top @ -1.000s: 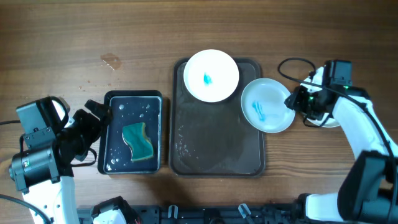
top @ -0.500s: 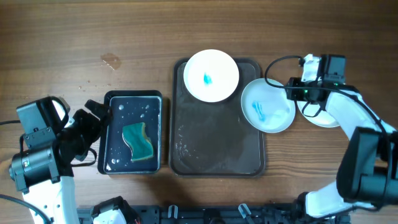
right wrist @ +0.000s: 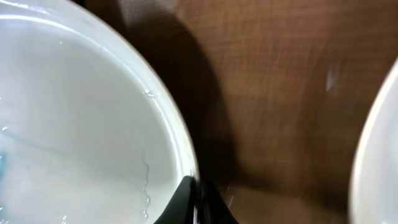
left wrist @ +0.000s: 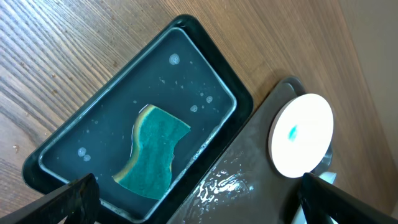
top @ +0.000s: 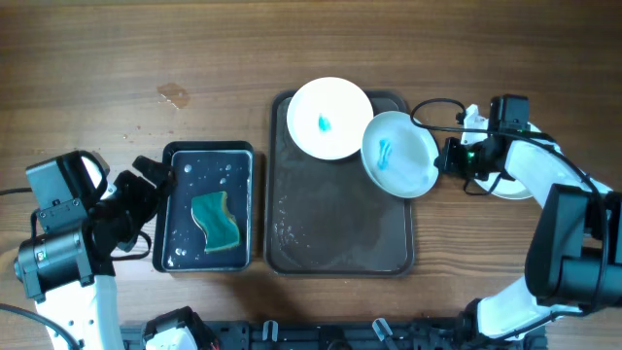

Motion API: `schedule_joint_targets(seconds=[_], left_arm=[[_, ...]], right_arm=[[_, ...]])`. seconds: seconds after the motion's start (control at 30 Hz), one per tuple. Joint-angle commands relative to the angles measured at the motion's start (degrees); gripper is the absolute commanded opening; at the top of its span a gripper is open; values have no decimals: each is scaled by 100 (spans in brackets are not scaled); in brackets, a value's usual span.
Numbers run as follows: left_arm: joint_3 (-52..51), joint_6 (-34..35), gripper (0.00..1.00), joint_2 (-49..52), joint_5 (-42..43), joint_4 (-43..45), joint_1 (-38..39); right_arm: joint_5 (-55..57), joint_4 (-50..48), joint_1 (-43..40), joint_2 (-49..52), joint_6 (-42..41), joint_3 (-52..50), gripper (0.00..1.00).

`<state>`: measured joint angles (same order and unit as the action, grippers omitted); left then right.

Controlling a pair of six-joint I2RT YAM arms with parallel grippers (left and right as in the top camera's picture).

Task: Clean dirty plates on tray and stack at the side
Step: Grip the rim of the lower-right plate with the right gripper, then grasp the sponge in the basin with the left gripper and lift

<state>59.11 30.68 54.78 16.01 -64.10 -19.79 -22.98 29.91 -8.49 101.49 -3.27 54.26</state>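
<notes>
The dark brown tray (top: 330,214) lies mid-table. One white plate (top: 330,119) with a blue smear rests on the tray's far end; it also shows in the left wrist view (left wrist: 301,134). My right gripper (top: 443,157) is shut on the rim of a second smeared plate (top: 397,154) and holds it tilted over the tray's right edge. In the right wrist view my right gripper (right wrist: 198,200) pinches that plate's (right wrist: 81,124) rim. A third plate (top: 507,191) lies on the table under the right arm, mostly hidden. My left gripper (left wrist: 199,208) is open and empty.
A black container (top: 171,209) holding water and a teal sponge (top: 216,221) stands left of the tray, with my left arm beside it. The tray surface is wet (left wrist: 217,186). A small stain (top: 173,95) marks the wood at the far left.
My right gripper has carried the second plate left and tilted it up, from the tray's right side to partly over the tray, close to the first plate. The left arm has not moved.
</notes>
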Motion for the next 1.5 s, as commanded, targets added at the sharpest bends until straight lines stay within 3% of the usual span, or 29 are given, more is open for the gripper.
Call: schedule_joint_targets(seconds=[0.0,0.27,0.37,0.43,0.6,0.73,0.9,1.03,1.23,1.37,1.4,1.47], left_arm=[[96,-46,100,-35,68,13,-37],[96,-46,100,-35,68,13,-37],[96,-46,100,-35,68,13,-37],[96,-46,100,-35,68,13,-37],[96,-46,100,-35,68,13,-37],[96,-46,100,-35,68,15,-37],[96,0,100,-35,251,15,-35],[90,-199,100,28,732,-140,55],[68,-459,100,844,-249,-774,1025],[68,-461,100,1591,-280,-669,1687],[57,-455,99,1762,-337,-664,1775],[-31,-50,86,2092,-605,-852,1941]], right_arm=[[-232,315,140,-638,-131,26,4],[286,1434,1467,-1600,-337,26,4],[866,1858,2151,-1598,-1051,24,4],[1213,2122,2551,-1596,-2124,24,4],[1276,2076,2935,-1593,-3335,-39,4],[1161,1576,2918,-1685,-2771,44,18],[1163,1690,2889,-2684,-1858,337,23],[1141,1845,2889,-3609,-1766,337,27],[1141,2339,2889,-4048,-1770,337,28],[1141,2411,2889,-3880,-1775,337,28],[1141,2415,2889,-3832,-1775,337,28],[1141,2446,2889,-3762,-1775,337,28]])
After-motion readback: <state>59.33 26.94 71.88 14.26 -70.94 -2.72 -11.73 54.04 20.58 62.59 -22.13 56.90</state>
